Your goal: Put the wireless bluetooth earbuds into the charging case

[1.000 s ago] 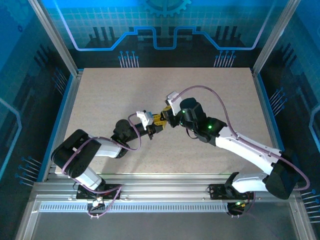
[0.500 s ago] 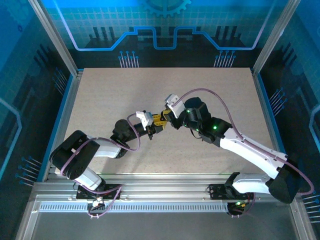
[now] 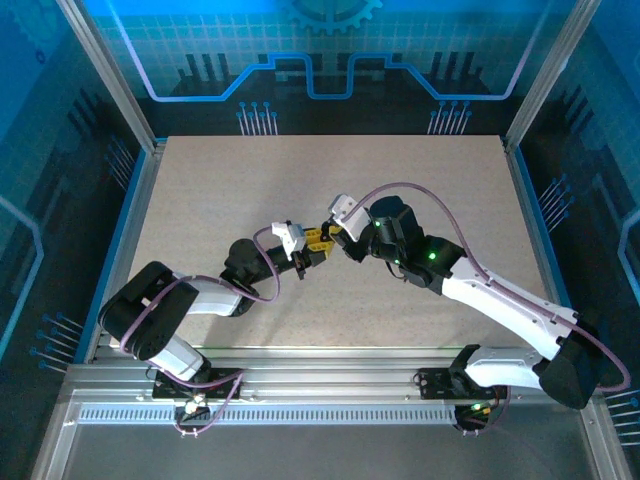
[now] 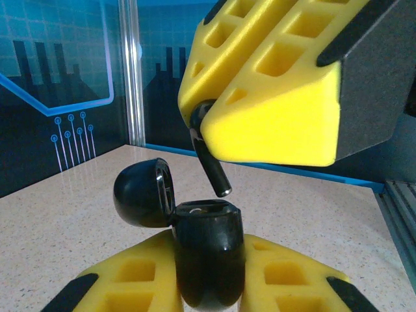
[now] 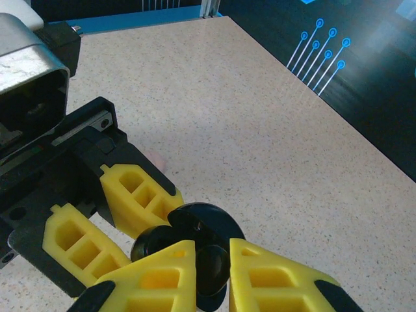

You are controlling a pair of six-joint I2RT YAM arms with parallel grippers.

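One black earbud [image 4: 211,166] hangs pinched in the right tool [image 5: 212,270], just above the open black charging case [image 4: 208,247] clamped by the left tool [image 4: 207,279].

Black earbud [image 5: 211,272] in right end effector [image 5: 212,252] — open case [image 5: 207,225] just beyond.

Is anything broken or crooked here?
Nothing looks broken. The left gripper holds the black case with its lid flipped open, and the right gripper holds a black earbud just above it. The earbud's stem hangs slanted, not straight down.
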